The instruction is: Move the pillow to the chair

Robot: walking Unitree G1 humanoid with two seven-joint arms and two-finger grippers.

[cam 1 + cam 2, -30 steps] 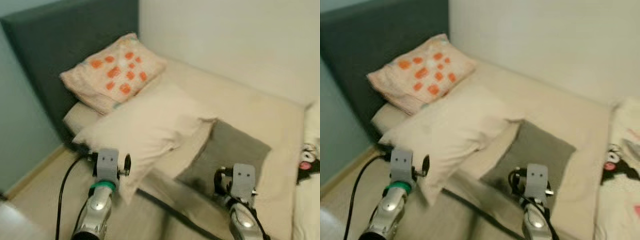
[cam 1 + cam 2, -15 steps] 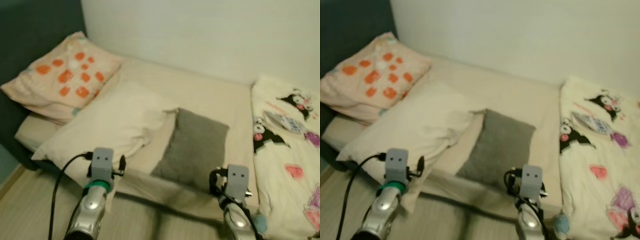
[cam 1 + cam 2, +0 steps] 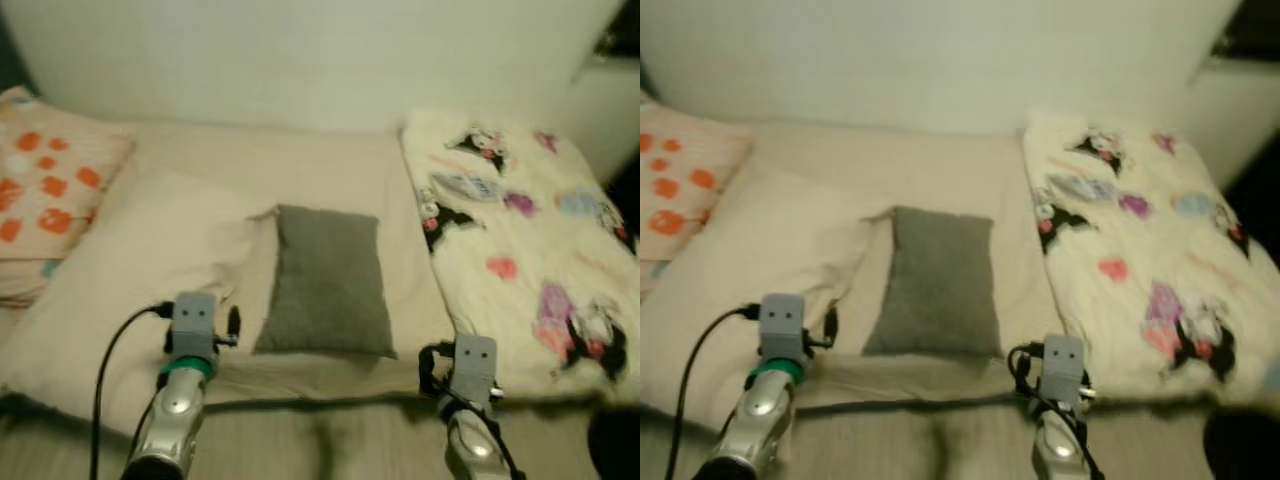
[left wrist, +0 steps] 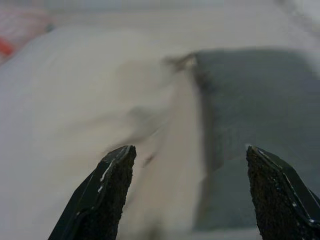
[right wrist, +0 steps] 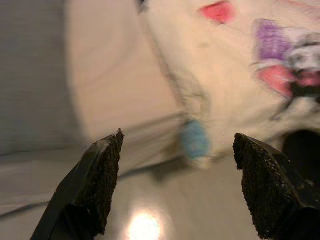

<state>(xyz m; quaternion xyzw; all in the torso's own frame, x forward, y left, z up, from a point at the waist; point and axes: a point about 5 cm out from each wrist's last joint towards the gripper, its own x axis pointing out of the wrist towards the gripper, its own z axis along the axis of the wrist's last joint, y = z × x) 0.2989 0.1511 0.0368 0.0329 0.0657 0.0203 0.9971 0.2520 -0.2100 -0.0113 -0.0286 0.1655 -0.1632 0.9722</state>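
- The left gripper hangs low at the near edge of the bed, its two black fingers spread wide with nothing between them and touching nothing.
- The right gripper hangs at the same near edge, further along toward the blanket; its fingers are likewise spread wide and empty, over a strip of floor with a bright glint on it.
- The grey pillow lies flat on the bed just beyond and between the two grippers, nearer the left one (in the left wrist view it sits past that gripper's right-hand finger), apart from both.
- Just ahead of the left gripper, and spreading to its outer side, lies a large white pillow; its corner meets the grey pillow's far corner.
- Ahead of the right gripper and to its outer side lies a cartoon-print blanket, with a small blue tassel at its near corner.
- Farther off, beyond the left gripper's outer side, an orange-spotted pillow rests past the white one.
- A pale wall stands behind the bed.
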